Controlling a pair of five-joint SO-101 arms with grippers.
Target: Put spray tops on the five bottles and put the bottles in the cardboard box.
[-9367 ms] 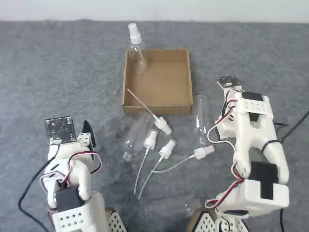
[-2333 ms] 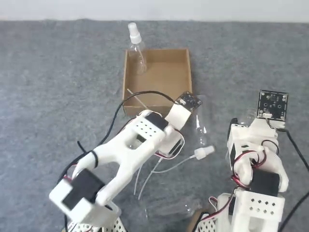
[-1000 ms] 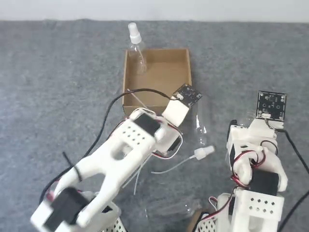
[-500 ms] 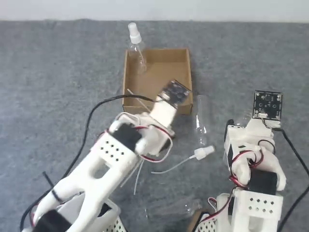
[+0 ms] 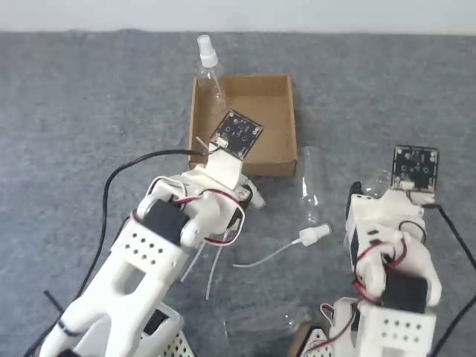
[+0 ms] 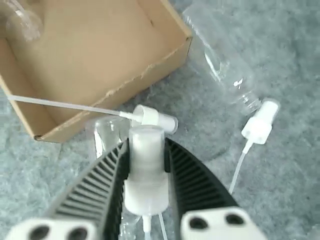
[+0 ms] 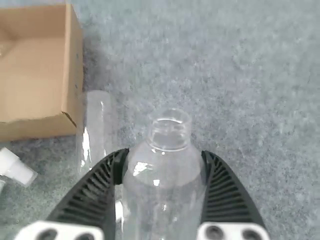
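Observation:
My left gripper (image 6: 145, 145) is shut on a white spray top (image 6: 145, 175), held just in front of the cardboard box (image 6: 145, 82). Beneath it lie a second spray top (image 6: 156, 119), its tube reaching over the box wall, and a clear bottle (image 6: 106, 136). My right gripper (image 7: 164, 157) is shut on an upright clear bottle (image 7: 165, 165) with an open neck. Another uncapped bottle (image 5: 309, 186) lies right of the box (image 5: 242, 169), with a spray top (image 5: 314, 234) near its mouth. A capped bottle (image 5: 209, 71) stands at the box's far left corner.
A further clear bottle (image 5: 268, 320) lies near the front edge between the two arm bases. Thin white tubes (image 5: 216, 271) trail over the grey carpet (image 5: 89, 134) in the middle. The carpet to the far left and far right is bare.
My left arm has swung in over the pile toward the box front, carrying a spray top. The right arm has risen with its bottle.

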